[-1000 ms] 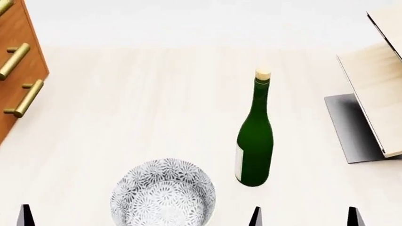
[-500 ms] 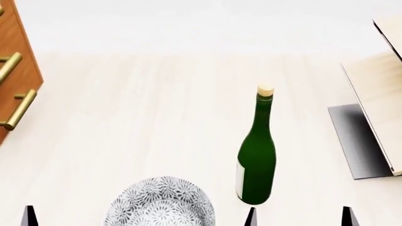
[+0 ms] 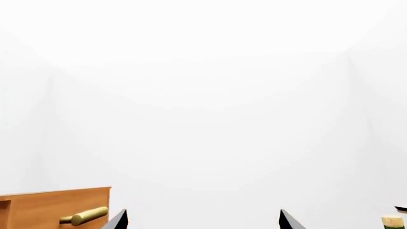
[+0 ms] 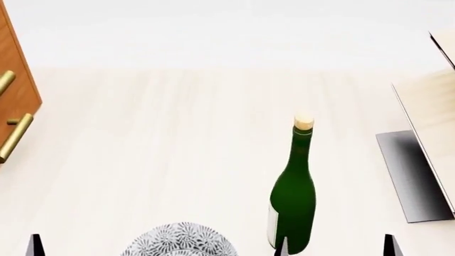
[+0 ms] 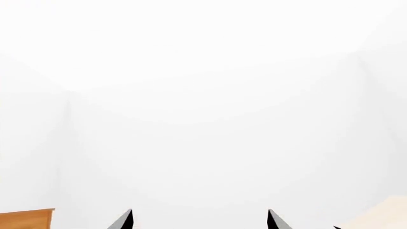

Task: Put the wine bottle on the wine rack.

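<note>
Head view, with both wrist views. The wine bottle (image 4: 293,194) stands upright on the pale tabletop (image 4: 178,133) at lower centre-right of the frame, cork uppermost, its long axis vertical. The wine rack (image 4: 427,133), light boards over a grey metal base, lies at the right edge, well apart from the bottle and partly cut off. Two dark fingertips of the right gripper (image 4: 334,246) rise from the bottom edge, one just in front of the bottle's base; the fingers stand apart and hold nothing. The left gripper (image 3: 200,220) shows separated tips in its wrist view, also empty; only one of its tips appears in the head view, at lower left. The bottle thus lies just ahead of, and slightly left of, the right gripper, the nearer arm. A patterned bowl (image 4: 181,241) sits at bottom centre, and a wooden cabinet (image 4: 14,101) occupies the left edge.
</note>
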`<state>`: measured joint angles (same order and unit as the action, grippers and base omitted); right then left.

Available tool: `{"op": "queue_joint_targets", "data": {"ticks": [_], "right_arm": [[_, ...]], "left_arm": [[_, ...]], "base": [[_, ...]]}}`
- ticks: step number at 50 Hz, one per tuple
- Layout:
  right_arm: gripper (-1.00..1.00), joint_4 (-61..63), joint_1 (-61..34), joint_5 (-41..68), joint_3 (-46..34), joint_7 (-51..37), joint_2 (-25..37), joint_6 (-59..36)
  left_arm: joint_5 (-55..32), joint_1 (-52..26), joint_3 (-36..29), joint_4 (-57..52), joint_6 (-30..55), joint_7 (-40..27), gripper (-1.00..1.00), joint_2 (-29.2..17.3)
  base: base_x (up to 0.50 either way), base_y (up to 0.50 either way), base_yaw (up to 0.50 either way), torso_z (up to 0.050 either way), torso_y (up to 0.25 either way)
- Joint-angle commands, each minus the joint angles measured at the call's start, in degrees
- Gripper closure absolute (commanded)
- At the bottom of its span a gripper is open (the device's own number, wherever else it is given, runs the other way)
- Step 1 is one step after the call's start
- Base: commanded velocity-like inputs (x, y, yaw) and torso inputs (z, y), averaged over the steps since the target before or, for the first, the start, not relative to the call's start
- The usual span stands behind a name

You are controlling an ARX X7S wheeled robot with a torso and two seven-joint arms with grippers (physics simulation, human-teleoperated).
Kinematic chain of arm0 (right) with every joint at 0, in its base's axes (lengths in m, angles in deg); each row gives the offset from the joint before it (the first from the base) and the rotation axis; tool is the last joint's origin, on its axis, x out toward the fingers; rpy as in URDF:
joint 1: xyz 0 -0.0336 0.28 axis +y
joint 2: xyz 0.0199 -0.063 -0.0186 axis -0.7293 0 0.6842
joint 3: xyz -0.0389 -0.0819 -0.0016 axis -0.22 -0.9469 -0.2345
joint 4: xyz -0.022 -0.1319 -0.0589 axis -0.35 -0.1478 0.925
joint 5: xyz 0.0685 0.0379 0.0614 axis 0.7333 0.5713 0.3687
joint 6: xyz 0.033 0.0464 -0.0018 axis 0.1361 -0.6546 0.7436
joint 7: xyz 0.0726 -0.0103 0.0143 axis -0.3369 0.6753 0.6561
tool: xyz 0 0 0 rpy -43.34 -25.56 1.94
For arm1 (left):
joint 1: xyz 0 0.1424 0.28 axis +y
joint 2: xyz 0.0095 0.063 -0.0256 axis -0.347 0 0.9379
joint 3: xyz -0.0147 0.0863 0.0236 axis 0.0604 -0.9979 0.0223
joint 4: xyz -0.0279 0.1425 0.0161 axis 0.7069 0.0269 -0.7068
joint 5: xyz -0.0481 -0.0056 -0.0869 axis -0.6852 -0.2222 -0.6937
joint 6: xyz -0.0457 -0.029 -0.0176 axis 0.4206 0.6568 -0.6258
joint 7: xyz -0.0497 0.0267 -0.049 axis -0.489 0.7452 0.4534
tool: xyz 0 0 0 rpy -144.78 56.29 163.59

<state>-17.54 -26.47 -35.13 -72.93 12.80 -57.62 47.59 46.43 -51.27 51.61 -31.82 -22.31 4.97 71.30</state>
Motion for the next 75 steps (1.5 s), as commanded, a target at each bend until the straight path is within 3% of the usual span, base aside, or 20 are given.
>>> {"op": "queue_joint_targets", "data": {"ticks": [1,47,75], "right_arm": [[-1.0,-0.14,-0.21,-0.05,-0.33,-0.37,0.31,-0.07],[-1.0,-1.54,-0.17,-0.77,-1.32,-1.69,1.31,2.49],[-1.0,-1.09,-0.14,-0.68,-1.95,-2.32,2.25,2.41]], "left_arm": [[0.04,-0.22,-0.35,0.24,-0.02,-0.31,-1.0,-0.27],[0.09,-0.54,-1.73,0.71,-0.08,-1.54,-1.0,-1.29],[0.07,-0.73,-2.24,0.93,-0.3,-2.35,-1.0,-1.98]], "base": [[0.12,0.0,0.0,0.0,0.0],[0.08,0.0,0.0,0.0,0.0],[0.0,-0.14,0.0,0.0,0.0]]}}
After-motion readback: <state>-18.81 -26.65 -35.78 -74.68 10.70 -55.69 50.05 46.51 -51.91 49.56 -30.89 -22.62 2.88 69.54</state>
